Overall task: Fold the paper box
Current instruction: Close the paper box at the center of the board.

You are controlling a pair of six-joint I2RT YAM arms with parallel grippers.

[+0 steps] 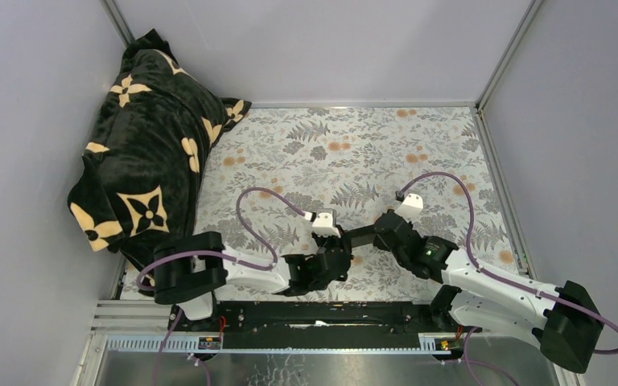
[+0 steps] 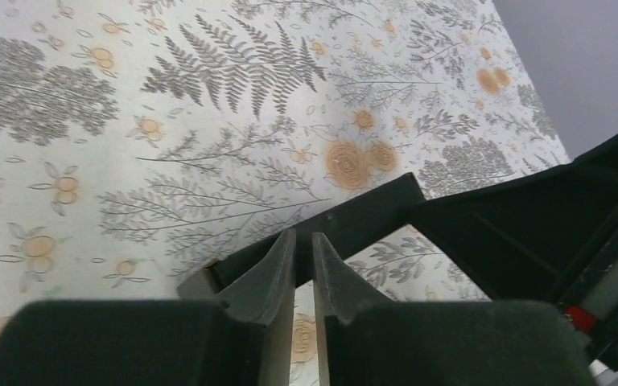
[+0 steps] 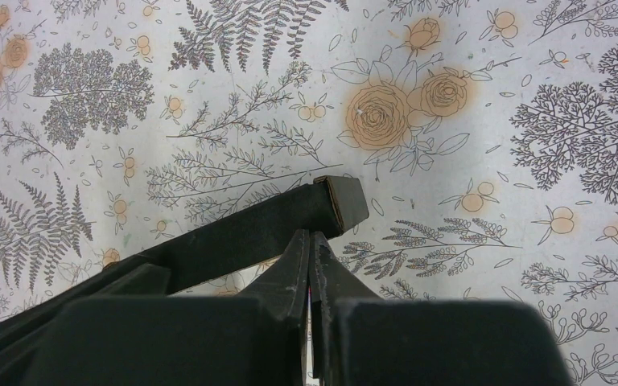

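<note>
The paper box is a long, narrow black box spanning the short gap between my two grippers above the floral cloth. In the left wrist view the paper box crosses just beyond my left gripper. Its jaws stand a narrow gap apart, with cloth visible between them, and they do not clamp the card. In the right wrist view my right gripper is shut, with its tips pinching the lower edge of the paper box near its open end. From above, the left gripper and right gripper face each other.
A black plush blanket with cream flowers is heaped at the left wall. The fern-and-rose tablecloth covers the table. Grey walls close in three sides, and a metal rail runs along the near edge.
</note>
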